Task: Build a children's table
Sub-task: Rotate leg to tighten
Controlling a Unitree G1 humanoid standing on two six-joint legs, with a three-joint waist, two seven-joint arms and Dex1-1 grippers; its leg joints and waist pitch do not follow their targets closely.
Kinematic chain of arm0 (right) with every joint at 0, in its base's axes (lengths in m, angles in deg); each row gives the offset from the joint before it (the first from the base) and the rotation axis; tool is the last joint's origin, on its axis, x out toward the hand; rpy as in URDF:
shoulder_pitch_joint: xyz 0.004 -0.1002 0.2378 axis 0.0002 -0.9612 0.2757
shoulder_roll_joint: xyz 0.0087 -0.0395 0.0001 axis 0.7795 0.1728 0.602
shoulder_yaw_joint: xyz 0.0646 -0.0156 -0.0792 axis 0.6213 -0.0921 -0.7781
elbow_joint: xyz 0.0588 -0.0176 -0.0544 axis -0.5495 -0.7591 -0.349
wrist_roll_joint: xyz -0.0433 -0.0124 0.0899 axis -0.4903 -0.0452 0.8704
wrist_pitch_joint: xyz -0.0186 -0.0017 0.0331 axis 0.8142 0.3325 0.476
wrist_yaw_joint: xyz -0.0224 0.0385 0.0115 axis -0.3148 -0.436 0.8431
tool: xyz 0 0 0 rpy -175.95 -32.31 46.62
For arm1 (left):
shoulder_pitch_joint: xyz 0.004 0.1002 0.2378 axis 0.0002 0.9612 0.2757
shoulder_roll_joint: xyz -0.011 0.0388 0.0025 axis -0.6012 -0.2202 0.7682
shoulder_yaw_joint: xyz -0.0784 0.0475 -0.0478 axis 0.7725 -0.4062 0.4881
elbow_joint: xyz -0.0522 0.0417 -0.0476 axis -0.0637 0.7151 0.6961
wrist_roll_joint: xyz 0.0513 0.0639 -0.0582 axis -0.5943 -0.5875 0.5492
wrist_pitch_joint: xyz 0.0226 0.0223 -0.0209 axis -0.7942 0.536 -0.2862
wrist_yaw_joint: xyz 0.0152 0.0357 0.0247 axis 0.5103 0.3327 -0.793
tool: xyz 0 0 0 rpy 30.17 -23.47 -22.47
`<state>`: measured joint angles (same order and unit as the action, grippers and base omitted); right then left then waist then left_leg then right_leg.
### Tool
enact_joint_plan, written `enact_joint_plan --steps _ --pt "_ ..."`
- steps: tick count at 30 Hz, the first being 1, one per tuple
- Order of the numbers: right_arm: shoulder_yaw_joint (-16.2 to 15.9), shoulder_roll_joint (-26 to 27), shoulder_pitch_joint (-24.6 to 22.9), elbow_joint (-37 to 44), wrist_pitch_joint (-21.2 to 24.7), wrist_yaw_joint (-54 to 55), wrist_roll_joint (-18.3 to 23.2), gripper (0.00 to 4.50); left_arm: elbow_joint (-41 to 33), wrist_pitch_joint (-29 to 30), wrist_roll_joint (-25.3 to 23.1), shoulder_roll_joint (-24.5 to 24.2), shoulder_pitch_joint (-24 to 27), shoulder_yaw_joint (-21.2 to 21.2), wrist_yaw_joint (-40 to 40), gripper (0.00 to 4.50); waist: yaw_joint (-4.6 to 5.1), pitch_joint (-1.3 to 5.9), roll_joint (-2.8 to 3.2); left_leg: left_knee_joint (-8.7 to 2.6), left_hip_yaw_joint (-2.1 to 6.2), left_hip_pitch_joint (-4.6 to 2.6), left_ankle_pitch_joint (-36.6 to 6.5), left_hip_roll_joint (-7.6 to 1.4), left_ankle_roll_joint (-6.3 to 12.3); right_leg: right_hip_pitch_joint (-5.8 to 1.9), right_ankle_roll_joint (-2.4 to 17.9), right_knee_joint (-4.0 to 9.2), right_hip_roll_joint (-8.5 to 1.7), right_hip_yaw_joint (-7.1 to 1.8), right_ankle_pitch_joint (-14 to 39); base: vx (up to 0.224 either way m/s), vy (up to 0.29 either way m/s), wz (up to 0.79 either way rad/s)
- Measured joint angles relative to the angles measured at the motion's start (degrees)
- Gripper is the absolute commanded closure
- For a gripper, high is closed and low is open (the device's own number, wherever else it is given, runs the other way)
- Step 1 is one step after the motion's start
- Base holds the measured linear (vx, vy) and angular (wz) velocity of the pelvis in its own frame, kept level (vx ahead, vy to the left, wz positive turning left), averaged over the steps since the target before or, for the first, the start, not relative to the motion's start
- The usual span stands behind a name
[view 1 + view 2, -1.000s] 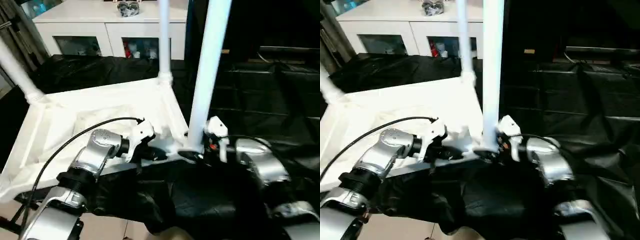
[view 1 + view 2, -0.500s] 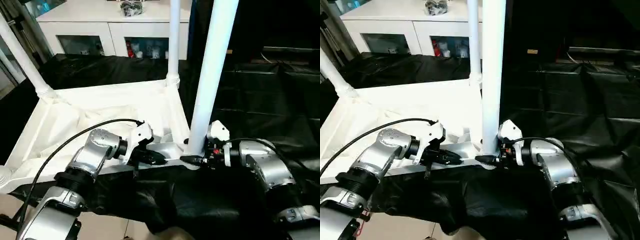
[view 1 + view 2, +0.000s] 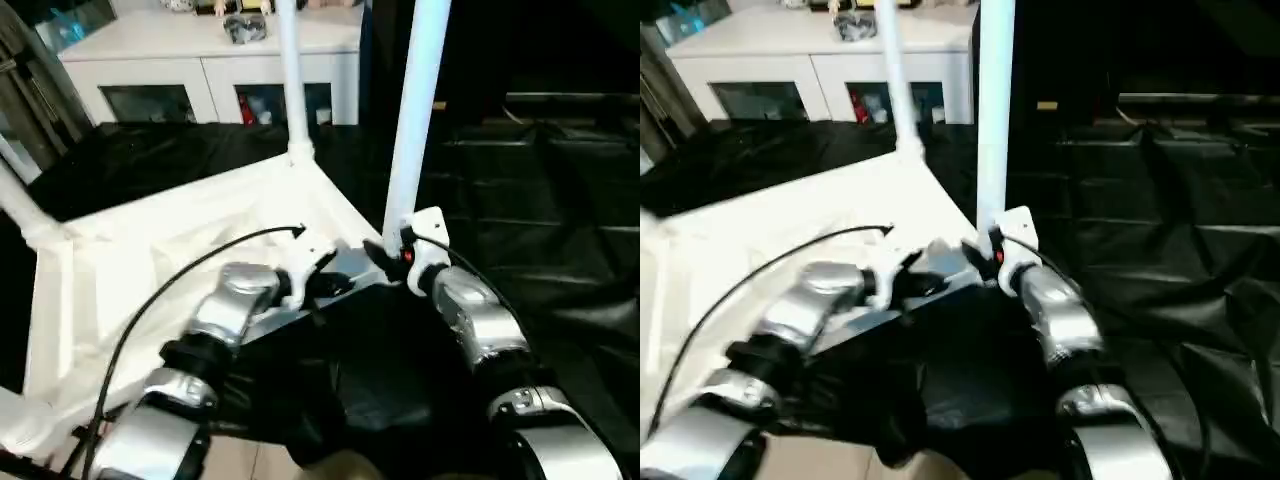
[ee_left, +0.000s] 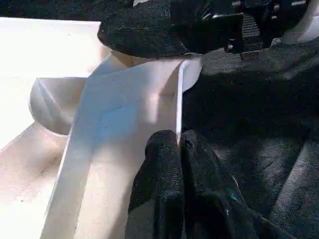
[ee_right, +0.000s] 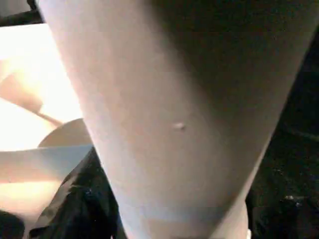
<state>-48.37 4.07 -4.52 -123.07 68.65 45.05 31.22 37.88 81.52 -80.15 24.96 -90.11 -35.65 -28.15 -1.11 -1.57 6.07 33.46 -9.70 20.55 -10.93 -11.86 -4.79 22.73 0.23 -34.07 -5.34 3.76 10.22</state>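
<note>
The children's table lies upside down: a white tabletop (image 3: 150,260) with ribbed underside on black cloth. White legs stand in its sockets: one at the near right corner (image 3: 412,120), one at the far corner (image 3: 291,70), one at the left (image 3: 20,205). My left gripper (image 3: 335,285) is shut on the tabletop's thin near rim (image 4: 177,99), beside the right corner. My right gripper (image 3: 385,255) is at the base of the near right leg (image 5: 169,114), which stands between its fingers with the jaws closed against it.
A white cabinet (image 3: 200,50) with glass doors and small items on top stands behind the work. Black cloth (image 3: 520,170) covers the surface to the right and in front. A black cable (image 3: 200,260) arcs over my left forearm.
The whole view has shifted and tilted, so the camera moved. Both grippers stay at the same near right corner. The right jaws have narrowed slightly around the leg.
</note>
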Motion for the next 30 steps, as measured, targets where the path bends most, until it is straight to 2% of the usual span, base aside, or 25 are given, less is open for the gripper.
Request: enact_joint_plan --steps 2,4,9,15,20,21,24,25,30 --pt "0.13 0.11 0.34 -0.39 -0.44 0.0 0.03 1.08 0.0 -0.3 -0.24 0.0 0.0 0.02 0.04 4.5 0.13 0.01 0.02 -0.04 0.0 0.05 0.0 0.0 0.0 -0.02 -0.03 0.04 0.0 0.02 0.02 0.0 0.0 0.0" --pt "0.14 0.49 0.85 -1.06 -0.61 -0.01 0.1 1.01 0.24 -0.99 -0.47 -0.05 0.0 0.08 -0.02 4.5 0.34 0.01 0.02 -0.03 0.0 0.12 0.0 0.0 0.0 -0.01 -0.03 0.05 0.0 0.02 0.02 0.0 0.0 0.0" --pt "-0.69 -0.04 0.98 -1.66 -2.67 -3.91 -0.75 0.52 0.31 -2.85 -0.37 -1.45 0.11 0.04 2.41 4.5 0.93 -0.09 0.18 0.05 0.04 0.48 0.0 0.0 0.01 0.17 0.01 0.11 0.0 0.07 0.0 0.0 0.0 0.0" --pt "-3.15 -5.26 -1.35 1.34 -5.25 -18.31 0.39 0.52 -0.58 -4.07 1.77 -3.81 0.96 -0.02 9.07 4.5 0.78 -0.33 0.68 -0.13 0.0 0.62 -0.04 -0.05 0.07 0.33 -0.08 0.17 0.01 0.24 0.07 0.0 0.0 0.0" --pt "-5.56 -9.14 -3.36 4.45 -5.17 -30.79 2.2 0.52 -1.64 -5.09 2.38 -6.65 1.3 -1.53 15.94 4.5 -0.24 -0.44 0.87 -0.04 0.0 0.61 0.02 -0.07 0.16 0.36 -0.08 0.13 0.0 0.24 0.08 0.0 0.0 0.0" --pt "-6.0 -9.77 -3.57 4.91 -5.04 -33.18 2.71 0.75 -1.67 -5.24 2.46 -7.2 1.31 -1.77 17.25 4.5 -0.41 -0.44 0.88 0.01 -0.01 0.6 0.01 -0.07 0.15 0.35 -0.08 0.11 0.0 0.22 0.08 0.0 0.0 0.0" --pt "-6.9 -11.3 -4.69 6.9 -4.26 -38.49 3.48 0.83 -2.05 -5.38 2.87 -8.57 1.57 -2.43 20.75 4.5 -0.89 -0.45 0.85 0.1 -0.01 0.52 -0.03 -0.06 0.08 0.35 -0.07 0.07 -0.02 0.17 0.07 0.0 0.0 0.0" --pt "-7.0 -11.57 -4.88 7.29 -4.01 -39.66 3.67 1.15 -2.15 -5.41 2.92 -8.78 1.7 -2.48 21.44 4.5 -0.94 -0.45 0.85 0.12 -0.01 0.52 -0.03 -0.06 0.08 0.33 -0.07 0.06 -0.02 0.16 0.07 0.0 0.0 0.0" --pt "-9.05 -13.92 -5.87 10.66 -2.52 -45.74 4.38 1.43 -3.29 -5.45 3.47 -10.4 2.2 -3.4 25.77 4.5 -1.08 -0.47 0.83 0.11 -0.02 0.56 -0.04 -0.05 0.1 0.35 -0.07 0.08 -0.04 0.16 0.07 0.0 0.0 0.0"
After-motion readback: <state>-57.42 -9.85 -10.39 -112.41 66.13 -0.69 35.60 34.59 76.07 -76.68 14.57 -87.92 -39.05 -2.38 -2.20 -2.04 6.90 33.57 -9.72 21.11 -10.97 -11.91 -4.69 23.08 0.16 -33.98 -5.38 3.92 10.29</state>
